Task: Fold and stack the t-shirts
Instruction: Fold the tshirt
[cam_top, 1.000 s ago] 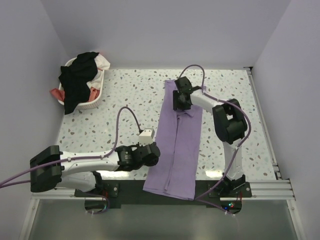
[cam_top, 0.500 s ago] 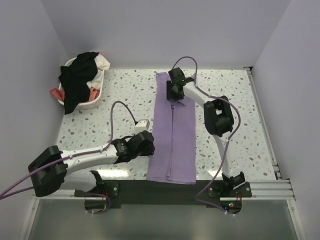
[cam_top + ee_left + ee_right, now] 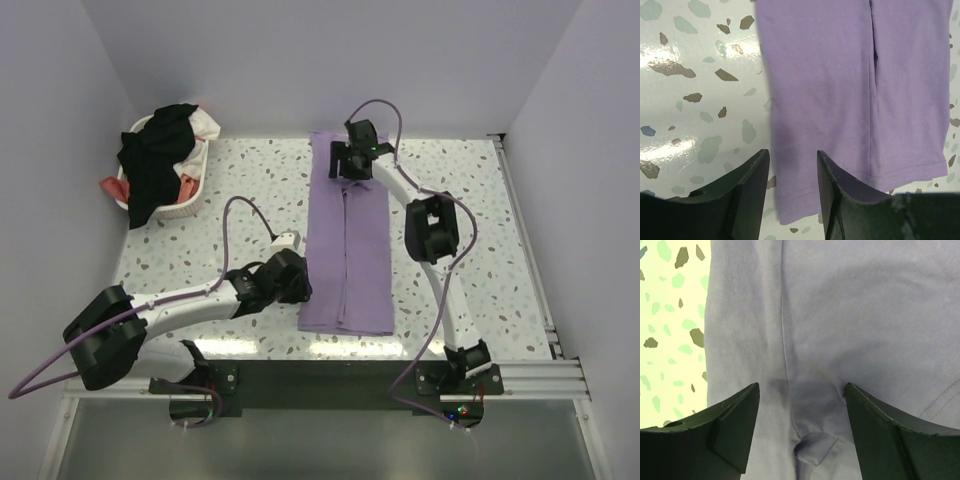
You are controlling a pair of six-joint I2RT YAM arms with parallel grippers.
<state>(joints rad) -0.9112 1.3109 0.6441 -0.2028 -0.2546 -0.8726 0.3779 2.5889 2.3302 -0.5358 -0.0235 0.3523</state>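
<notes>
Shirt [image 3: 347, 255] farther back, under right pincer [image 3: 352, 162]

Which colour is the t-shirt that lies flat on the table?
The t-shirt is plain lilac, clearest in the top external view.

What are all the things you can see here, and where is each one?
long folded purple cloth t-shirt: one, purple, flat down the table's middle.
white plastic laundry basket: one, white, far left corner.
heap of loose clothes: one, black, white and red, spilling over the basket.
speckled stone-pattern table: one, white with dark flecks, under everything.
left arm: one, black and white, jaws open at the shirt's near left edge.
right arm: one, black and white, jaws open over the shirt's far end.
</notes>
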